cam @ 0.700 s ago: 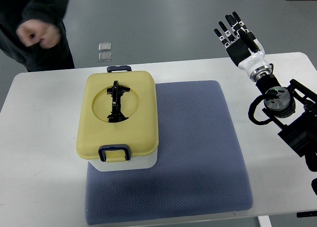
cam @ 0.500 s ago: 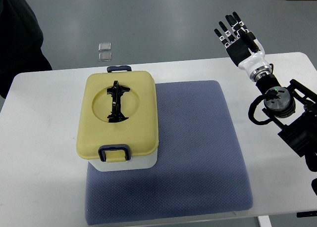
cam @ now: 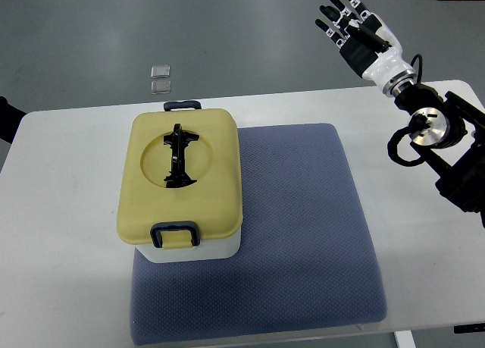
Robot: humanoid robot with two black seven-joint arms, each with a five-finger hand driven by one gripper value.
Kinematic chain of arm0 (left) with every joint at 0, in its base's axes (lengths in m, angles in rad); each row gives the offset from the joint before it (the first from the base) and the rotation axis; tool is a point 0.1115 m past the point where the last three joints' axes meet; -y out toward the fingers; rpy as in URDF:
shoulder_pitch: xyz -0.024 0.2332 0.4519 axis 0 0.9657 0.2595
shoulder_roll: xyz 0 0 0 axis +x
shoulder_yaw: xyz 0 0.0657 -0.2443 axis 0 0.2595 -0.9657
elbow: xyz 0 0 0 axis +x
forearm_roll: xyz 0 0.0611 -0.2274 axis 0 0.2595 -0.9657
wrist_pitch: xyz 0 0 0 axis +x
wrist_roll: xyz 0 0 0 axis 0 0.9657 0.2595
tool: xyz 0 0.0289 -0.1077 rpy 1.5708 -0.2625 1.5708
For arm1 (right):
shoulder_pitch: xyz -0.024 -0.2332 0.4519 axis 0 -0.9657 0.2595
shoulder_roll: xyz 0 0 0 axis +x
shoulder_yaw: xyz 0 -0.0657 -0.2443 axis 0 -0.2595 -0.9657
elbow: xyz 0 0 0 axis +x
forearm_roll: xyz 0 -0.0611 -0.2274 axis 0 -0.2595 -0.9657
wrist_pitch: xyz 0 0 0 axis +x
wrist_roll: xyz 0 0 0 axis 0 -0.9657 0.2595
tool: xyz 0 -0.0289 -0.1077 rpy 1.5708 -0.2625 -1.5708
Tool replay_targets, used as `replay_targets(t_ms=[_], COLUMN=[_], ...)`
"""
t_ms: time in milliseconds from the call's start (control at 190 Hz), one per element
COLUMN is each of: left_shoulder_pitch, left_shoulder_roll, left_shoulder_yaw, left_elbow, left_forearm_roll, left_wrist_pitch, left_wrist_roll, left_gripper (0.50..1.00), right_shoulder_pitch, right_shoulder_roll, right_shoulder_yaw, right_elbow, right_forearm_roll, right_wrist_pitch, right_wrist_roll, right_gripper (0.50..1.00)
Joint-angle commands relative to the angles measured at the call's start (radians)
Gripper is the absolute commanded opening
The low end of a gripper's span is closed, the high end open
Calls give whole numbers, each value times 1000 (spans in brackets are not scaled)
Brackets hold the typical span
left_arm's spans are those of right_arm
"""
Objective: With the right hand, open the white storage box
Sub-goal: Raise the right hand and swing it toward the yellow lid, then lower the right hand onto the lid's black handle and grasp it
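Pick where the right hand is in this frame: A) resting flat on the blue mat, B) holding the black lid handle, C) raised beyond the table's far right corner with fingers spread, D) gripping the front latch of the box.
C: the right hand hangs beyond the table corner, fingers spread, far from the storage box.

We see a white table (cam: 68, 234) bearing a blue-grey mat (cam: 303, 234). On the grey floor (cam: 250, 29) beyond it lie two small clear squares (cam: 160, 79). A dark sleeve (cam: 7, 120) shows at the left edge.

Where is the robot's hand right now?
In the top view, the right hand hangs open at upper right, beyond the table's far edge, well away from the storage box.
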Motion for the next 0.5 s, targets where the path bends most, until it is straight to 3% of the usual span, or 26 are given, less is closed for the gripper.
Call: replay_targets(t_ms=[0, 279, 495], left_shoulder_pitch=[0, 0, 0], left_shoulder_roll=[0, 0, 0], left_shoulder_yaw=[0, 0, -1], left_elbow=[0, -6, -3], left_forearm_roll=[0, 0, 0], left_wrist_pitch=[-1, -1, -1], left_wrist_roll=[0, 0, 0], left_gripper=[1000, 1000, 1000], right_shoulder_pitch=[64, 258, 291], right_shoulder_roll=[-46, -90, -38], right_shoulder_yaw=[-67, -237, -242], right_elbow=[9, 98, 253], right_forearm_roll=[-189, -824, -1401], right_wrist_pitch=[78, 146, 92], right_wrist_roll=[-2, 26, 151], right_gripper=[956, 956, 954])
